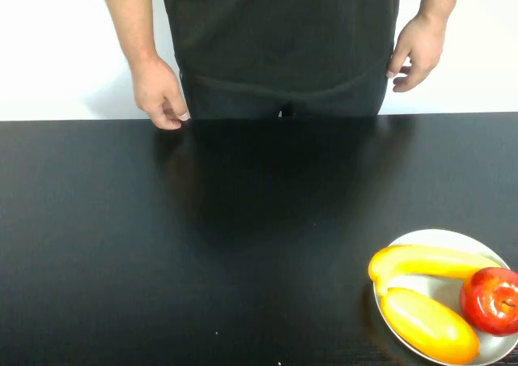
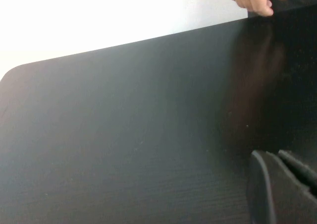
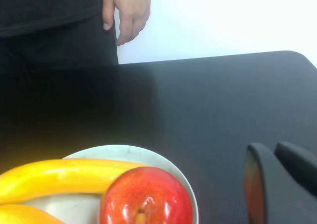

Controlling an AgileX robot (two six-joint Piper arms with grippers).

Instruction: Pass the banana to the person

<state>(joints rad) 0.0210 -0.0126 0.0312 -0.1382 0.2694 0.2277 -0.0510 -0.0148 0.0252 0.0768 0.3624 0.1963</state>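
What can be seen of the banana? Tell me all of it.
The banana is long, smooth and yellow, gently curved. It lies flat on the far side of a white plate near the table's right front corner, touching the yellow-orange fruit and reaching the red apple. No gripper touches it: the right gripper hovers beside the plate, the left gripper elsewhere over bare table.

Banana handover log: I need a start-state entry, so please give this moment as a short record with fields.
banana: lying on the white plate, untouched
plate mates: red apple, yellow-orange oval fruit
plate location: table, robot's right near corner
person: standing at far edge, arms down
left hand: low over bare table, holding nothing
right hand: close beside the plate, holding nothing
handover: not begun
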